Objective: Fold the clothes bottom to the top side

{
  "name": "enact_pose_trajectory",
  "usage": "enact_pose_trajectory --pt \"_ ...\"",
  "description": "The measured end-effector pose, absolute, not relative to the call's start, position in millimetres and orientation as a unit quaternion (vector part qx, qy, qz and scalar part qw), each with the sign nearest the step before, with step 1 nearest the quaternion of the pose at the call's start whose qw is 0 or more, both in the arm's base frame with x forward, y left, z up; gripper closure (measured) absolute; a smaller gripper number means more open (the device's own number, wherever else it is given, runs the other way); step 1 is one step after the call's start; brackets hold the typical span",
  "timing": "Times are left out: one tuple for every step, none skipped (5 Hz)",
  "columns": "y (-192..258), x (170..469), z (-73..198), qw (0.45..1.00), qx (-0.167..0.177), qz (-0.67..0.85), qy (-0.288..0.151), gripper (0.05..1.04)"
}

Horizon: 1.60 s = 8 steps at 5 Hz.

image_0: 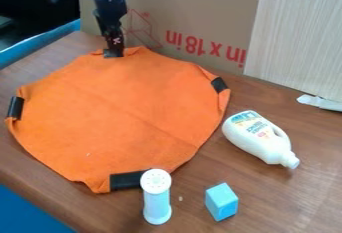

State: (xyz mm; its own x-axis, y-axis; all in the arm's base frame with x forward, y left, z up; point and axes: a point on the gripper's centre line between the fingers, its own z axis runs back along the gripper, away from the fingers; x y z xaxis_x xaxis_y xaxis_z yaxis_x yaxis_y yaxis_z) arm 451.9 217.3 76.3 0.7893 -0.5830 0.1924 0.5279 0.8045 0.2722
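hanging at the far edge of the cloth (123, 112), the end effector (114, 51): apart or together, i cannot tell.

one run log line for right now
hand at top edge of orange cloth | cloth spread out, not folded over | white bottle and blue block off cloth
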Motion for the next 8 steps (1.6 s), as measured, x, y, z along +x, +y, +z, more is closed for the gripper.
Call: enact_pose_trajectory --pt "216 455 66 0.943 0.111 -0.298 -0.098 0.083" --pt "216 459 64 0.946 0.124 -0.292 -0.068 0.127" --pt "218 461 62 0.948 0.130 -0.283 -0.059 0.399" --pt "217 462 62 0.950 0.127 -0.279 -0.057 0.692" --pt "217 461 61 0.951 0.125 -0.279 -0.057 0.893" --pt "216 461 61 0.952 0.116 -0.277 -0.060 0.996" --pt "218 458 65 0.955 0.095 -0.272 -0.068 1.016" --pt "220 455 76 0.958 0.065 -0.267 -0.083 1.016"
